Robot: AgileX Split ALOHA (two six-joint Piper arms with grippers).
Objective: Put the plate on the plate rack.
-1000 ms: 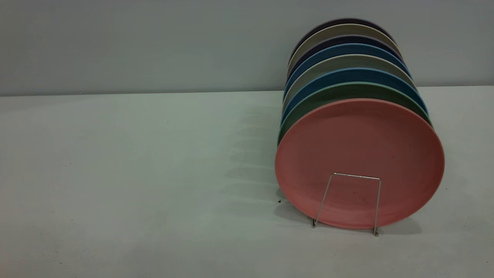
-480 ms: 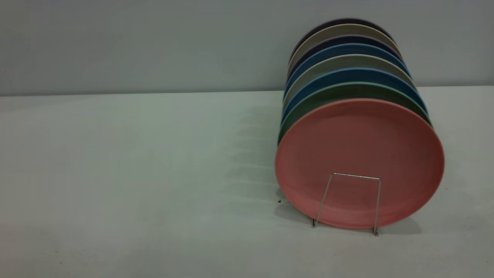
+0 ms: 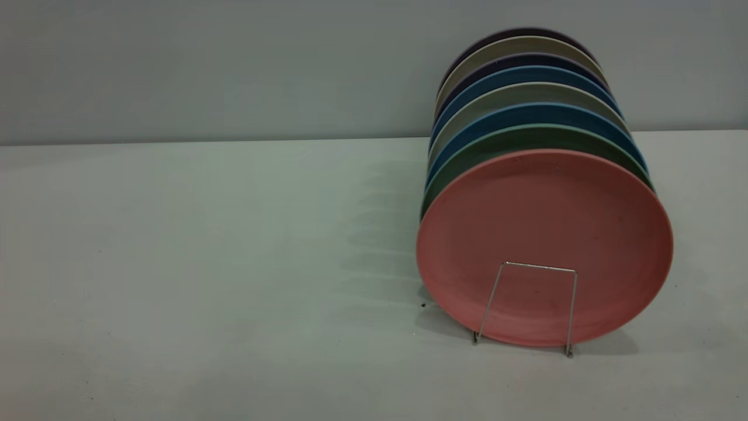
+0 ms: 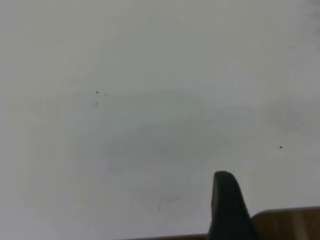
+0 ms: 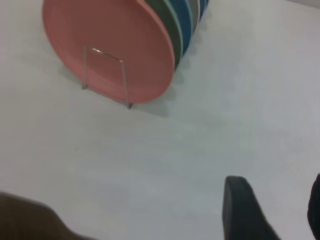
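Plainly, the plate [image 3: 543, 234] stands upright on the plate rack [image 3: 529, 307], foremost of a row of plates [image 3: 526, 105], toward the right end of the pale bench [image 3: 204, 263], whose far edge meets a bare grey wall [image 3: 234, 64]. The right gripper [image 5: 272, 212] hovers over bare bench well apart from the rack, its fingers spread and holding nothing. Only one left gripper finger [image 4: 225, 205] shows, but that gripper is open.
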